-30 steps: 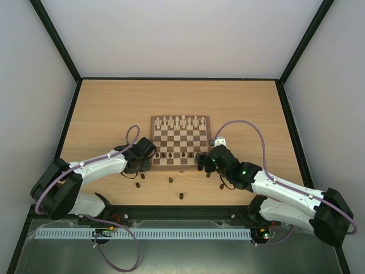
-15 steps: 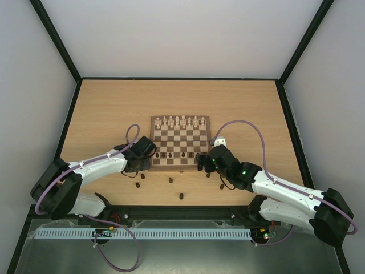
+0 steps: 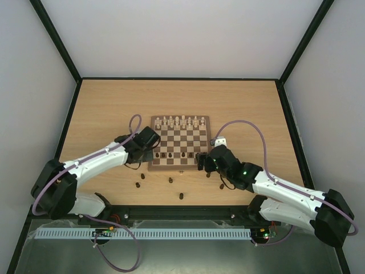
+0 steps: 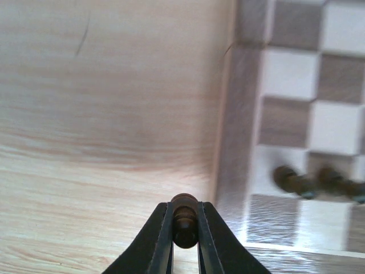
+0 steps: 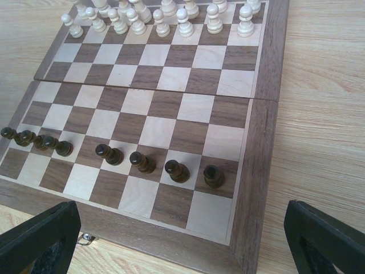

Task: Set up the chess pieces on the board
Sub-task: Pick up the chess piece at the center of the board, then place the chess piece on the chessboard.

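- Pinching a dark piece (image 4: pixel 185 224), the left tool (image 4: pixel 185 209) has just closed and swung to the left edge of the board (image 4: pixel 231 142).
- Right tool (image 5: pixel 182 242) stays spread.
- Placement looks next.

Left gripper (image 4: pixel 185 210), now clamped on a dark brown turned wooden chess piece (image 4: pixel 185 225), has swung toward the left edge of the checked wooden chessboard (image 4: pixel 231 142).

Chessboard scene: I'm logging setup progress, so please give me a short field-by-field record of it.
board: square wooden chessboard, brown frame, on light wooden table
cream wooden pieces: along the far edge
dark brown pieces on board: one row, near side
loose dark pieces: several on the table before the board
left gripper: shut on one dark brown piece beside the board's left frame
right gripper: open, empty, at the board's near right corner
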Motion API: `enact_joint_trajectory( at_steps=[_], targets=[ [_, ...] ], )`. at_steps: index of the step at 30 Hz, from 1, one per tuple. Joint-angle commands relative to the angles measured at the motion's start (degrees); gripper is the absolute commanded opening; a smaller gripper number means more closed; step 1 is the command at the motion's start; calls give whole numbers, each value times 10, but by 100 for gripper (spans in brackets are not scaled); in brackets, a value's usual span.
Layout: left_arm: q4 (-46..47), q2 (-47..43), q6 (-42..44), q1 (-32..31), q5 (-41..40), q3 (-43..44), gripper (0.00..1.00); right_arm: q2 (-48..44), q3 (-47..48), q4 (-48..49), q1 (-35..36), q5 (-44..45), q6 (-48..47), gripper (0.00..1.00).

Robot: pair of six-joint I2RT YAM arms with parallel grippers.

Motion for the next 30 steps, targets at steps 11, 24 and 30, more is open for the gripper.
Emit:
enact_joint_trajectory(
  at_steps=[11, 24, 30],
  targets=[
    [-87, 82, 82, -64, 16, 234, 5, -84, -14, -32, 1, 74, 17, 99],
    [-59, 206, 94, -128, 42, 310, 6, -91, -15, -39, 1, 86, 22, 99],
    [-40, 235, 101, -128, 48, 303, 7, -87, -16, -36, 1, 83, 21, 99]
  ],
)
